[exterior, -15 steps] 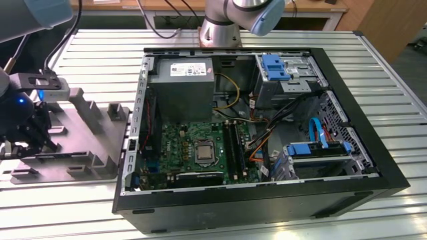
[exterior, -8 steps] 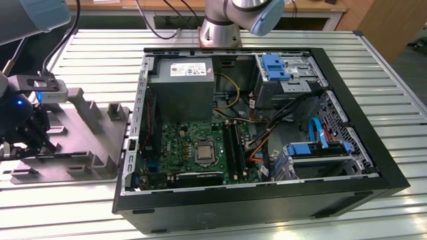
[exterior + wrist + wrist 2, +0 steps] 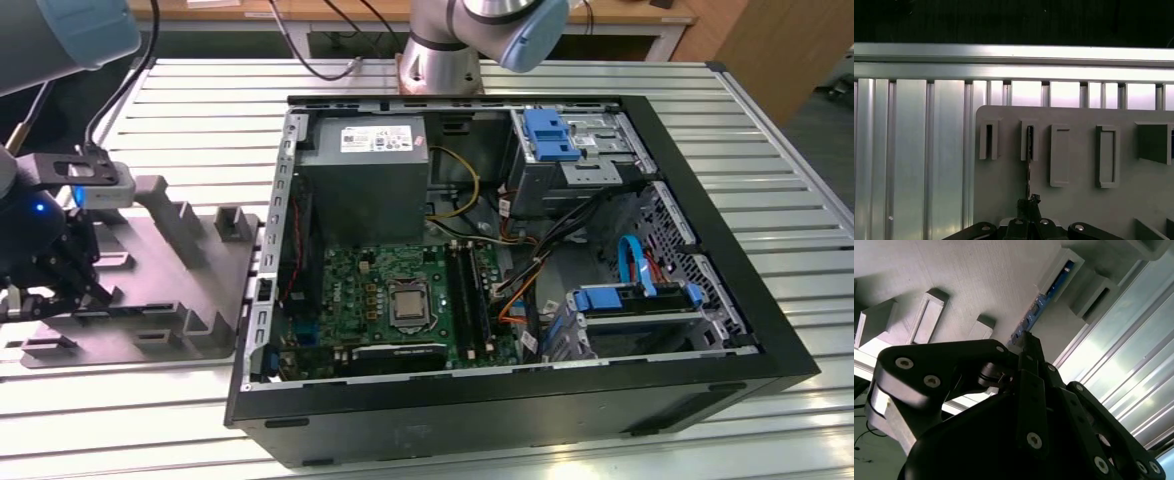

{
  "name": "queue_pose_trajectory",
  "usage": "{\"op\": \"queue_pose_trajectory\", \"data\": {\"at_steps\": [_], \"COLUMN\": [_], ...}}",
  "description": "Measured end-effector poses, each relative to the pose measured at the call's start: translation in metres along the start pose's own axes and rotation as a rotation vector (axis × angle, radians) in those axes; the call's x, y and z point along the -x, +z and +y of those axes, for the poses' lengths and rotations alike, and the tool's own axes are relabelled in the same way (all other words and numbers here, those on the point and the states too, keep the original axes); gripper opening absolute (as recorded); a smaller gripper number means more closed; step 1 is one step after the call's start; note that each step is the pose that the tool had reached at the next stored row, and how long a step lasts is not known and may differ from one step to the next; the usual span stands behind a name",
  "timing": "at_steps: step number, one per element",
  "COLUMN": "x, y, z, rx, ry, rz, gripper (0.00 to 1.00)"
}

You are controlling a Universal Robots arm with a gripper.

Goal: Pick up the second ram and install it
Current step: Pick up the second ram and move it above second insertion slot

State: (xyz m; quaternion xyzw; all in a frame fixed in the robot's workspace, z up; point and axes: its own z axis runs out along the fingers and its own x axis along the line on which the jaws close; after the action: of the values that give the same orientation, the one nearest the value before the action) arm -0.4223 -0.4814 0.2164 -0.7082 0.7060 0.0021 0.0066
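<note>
The tool (image 3: 60, 295) is down at the grey holder (image 3: 174, 250), which lies on the slatted metal worktop (image 3: 761, 120) at the exterior view's left of the open computer case (image 3: 747, 335), so the work stands at the pick-up end and away from the board. The second ram (image 3: 1040, 302) stands on its thin edge in the holder, kept upright by raised slotted blocks that grip it near one end; that leaves its flat faces bare on both sides for the fingers to come in. In the first wrist view the stick (image 3: 1029, 165) shows as a narrow dark line running from one slotted block straight to the tool (image 3: 1029, 201), so the tool is squared up with its length. In the second wrist view the black fingertips (image 3: 1027, 342) meet at the near end of the blue-green board, and by my reading they are closed onto it, though the contact itself is partly hidden by the linkage. The stick does not look lifted: it sits within the blocks. Inside the case the green motherboard (image 3: 360, 290) lies flat and open from above, with its long black slots (image 3: 467, 285) free of cables
</note>
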Motion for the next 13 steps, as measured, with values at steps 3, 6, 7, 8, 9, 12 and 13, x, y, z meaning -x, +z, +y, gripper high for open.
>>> {"op": "queue_pose_trajectory", "data": {"at_steps": [3,6,7,8,9,12,13], "x": [0.0003,0.0003,0.0003,0.0003,0.0003,0.0003,0.0003], "y": [0.0008,0.0008,0.0008,0.0008,0.0009,0.0009,0.0009], "z": [0.0017,0.0018,0.0018,0.0019,0.0019,0.002,0.002], "rx": [-0.0001,-0.0001,0.0,0.0,-0.0001,-0.0001,0.0], "ry": [0.0,0.0,0.0,0.0,0.0,0.0,0.0], "rz": [-0.0001,-0.0001,0.0,0.0,-0.0001,0.0,0.0], "gripper": [0.1,0.1,0.1,0.1,0.1,0.17,0.23]}}
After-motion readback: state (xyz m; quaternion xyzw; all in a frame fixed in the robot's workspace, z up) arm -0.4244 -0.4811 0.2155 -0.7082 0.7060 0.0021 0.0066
